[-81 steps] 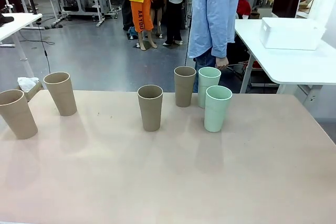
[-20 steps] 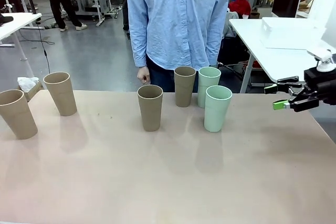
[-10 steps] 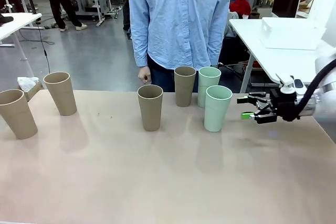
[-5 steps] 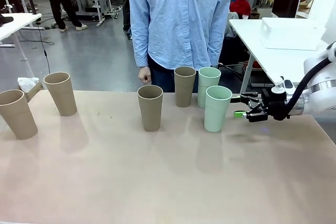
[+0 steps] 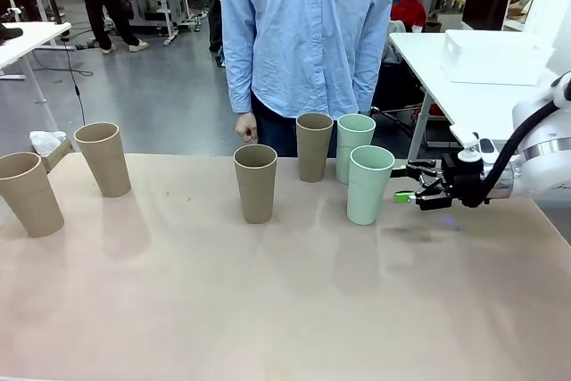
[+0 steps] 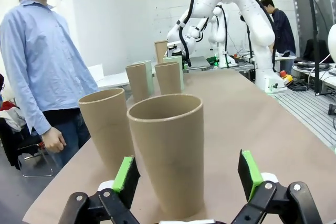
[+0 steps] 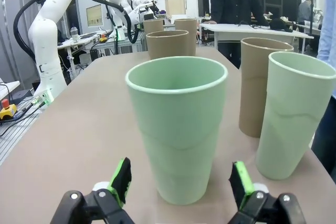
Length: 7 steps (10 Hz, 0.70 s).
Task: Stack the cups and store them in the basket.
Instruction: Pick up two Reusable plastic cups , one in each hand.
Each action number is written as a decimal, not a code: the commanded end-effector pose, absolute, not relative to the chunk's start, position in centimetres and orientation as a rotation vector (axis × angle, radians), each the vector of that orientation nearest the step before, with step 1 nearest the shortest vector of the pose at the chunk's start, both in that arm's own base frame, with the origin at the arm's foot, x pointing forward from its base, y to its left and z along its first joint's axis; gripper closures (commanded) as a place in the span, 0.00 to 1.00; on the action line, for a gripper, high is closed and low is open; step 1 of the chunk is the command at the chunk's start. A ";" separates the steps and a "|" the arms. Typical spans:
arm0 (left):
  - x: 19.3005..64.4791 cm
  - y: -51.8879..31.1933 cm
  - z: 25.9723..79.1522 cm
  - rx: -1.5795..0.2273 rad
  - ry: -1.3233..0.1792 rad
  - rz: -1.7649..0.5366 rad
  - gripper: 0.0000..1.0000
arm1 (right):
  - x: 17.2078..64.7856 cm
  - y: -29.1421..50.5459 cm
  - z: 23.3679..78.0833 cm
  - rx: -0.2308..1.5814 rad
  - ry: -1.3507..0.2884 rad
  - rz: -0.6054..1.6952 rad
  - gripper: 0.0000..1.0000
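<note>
— Where is your right side just now?

— My right gripper point(image 5: 403, 182) sits low over the table point(image 5: 268, 310), just beside the near green cup point(image 5: 369, 186), on its right. The jaws are spread wider than that cup and nothing is caught between the pads. From my right wrist the cup stands straight ahead of the gap, untouched.

— And the left?

— My left gripper point(image 6: 188, 174) is spread wide as well, with nothing in its grasp. A brown cup point(image 6: 168, 156) stands upright dead ahead of it, and a second brown cup point(image 6: 107, 129) is a little beyond, nearer the person. Whether my pads flank the first one, I cannot tell.

— How do the cups lie?

— Six of them, all upright and separate, none nested. Those two brown ones are at my left end of the table. The middle brown cup point(image 5: 256, 183) stands alone. The far brown cup point(image 5: 314, 146) and the far green cup point(image 5: 355, 144) are side by side at the far edge, the green one just behind the near green cup.

— The basket?

— The white basket point(image 5: 495, 55) rests on a separate white table point(image 5: 500, 109) off to my right, well apart from the cups. A person point(image 5: 303, 33) in a blue shirt stands at the far edge, one hand point(image 5: 245, 127) hanging down.
</note>
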State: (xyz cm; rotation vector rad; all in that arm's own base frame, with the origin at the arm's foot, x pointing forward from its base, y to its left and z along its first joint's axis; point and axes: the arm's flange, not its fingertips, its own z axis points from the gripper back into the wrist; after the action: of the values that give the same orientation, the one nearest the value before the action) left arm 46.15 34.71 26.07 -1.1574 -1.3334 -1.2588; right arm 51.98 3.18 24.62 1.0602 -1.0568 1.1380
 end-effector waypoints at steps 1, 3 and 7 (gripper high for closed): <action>46.8 34.6 25.8 -1.110 -1.355 -1.256 0.00 | 52.8 4.2 23.8 1.021 -1.106 1.135 0.00; 47.0 34.1 25.1 -1.097 -1.354 -1.235 0.00 | 52.9 4.6 23.2 1.030 -1.119 1.140 0.00; 47.6 32.5 24.1 -1.063 -1.330 -1.188 0.00 | 53.0 5.3 22.8 1.046 -1.126 1.147 0.00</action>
State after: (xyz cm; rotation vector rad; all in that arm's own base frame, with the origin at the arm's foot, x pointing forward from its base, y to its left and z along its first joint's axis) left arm 48.17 33.37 23.76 -1.0915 -1.3095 -1.2054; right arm 52.77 4.74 22.97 1.0630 -1.0771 1.1372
